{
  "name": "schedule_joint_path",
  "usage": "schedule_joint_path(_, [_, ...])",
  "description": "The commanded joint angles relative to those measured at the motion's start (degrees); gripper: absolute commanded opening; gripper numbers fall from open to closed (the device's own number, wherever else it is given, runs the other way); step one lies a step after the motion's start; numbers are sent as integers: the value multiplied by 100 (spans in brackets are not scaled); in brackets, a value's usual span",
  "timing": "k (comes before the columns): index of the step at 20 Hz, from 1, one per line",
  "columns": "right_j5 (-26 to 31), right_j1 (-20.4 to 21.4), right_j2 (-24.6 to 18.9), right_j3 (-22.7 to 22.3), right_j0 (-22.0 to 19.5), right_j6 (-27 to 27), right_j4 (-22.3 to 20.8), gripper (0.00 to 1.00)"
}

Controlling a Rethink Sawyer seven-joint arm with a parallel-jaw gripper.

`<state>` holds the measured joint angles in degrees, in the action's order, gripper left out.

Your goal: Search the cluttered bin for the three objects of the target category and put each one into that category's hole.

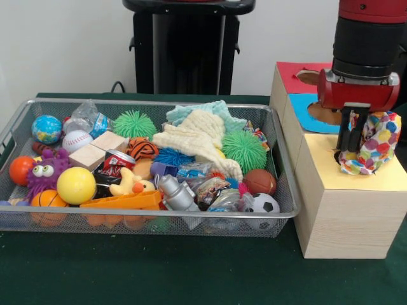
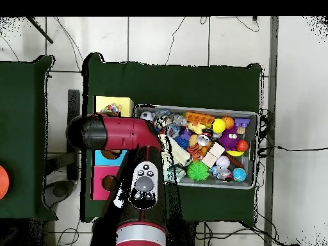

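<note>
My fingers (image 1: 351,147) are clamped on the multicoloured patchwork pouch (image 1: 371,145), a soft cloth thing with bright hexagon patches, hanging over the yellow-topped box (image 1: 369,181) right at its hole; in the overhead view the same pouch (image 2: 113,108) shows as a speckled spot on the yellow square, at about 10 o'clock from the bin. Handling judgement: light, limp, compressible fabric, probably loosely stuffed; it sags and bulges to the 3 o'clock side of my fingers in the front view, so the grip is on one edge fold and not through the middle. Not fragile, not slippery, cloth gives good friction against the pads. Risk is snagging: a floppy body can drape over the hole's rim instead of dropping through, so I would want the bulk centred over the opening before letting go. The red-topped box (image 1: 297,75) and blue-topped box (image 1: 315,113) sit behind at 12 o'clock in the front view, not concerned here. The wire mesh bin (image 1: 280,184) lies at 9 o'clock from me in the front view on the green tabletop (image 1: 191,273), still full: yellow ball (image 1: 75,185), green spiky ball (image 1: 244,150), cream knitted cloth (image 1: 197,140), soccer ball (image 1: 263,204). The cream cloth looks like another soft candidate; best pinched at a raised fold
</note>
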<state>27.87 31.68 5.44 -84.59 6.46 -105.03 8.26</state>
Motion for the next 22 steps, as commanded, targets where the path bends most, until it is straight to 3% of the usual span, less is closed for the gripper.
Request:
schedule_joint_path(1, [290, -130, -314, 72, 18, -747, 6, 0])
schedule_joint_path(13, [-202, -922, -485, 558, -146, -479, -136, 0])
schedule_joint_path(22, [-74, -1172, -592, 961, -352, -39, -309, 0])
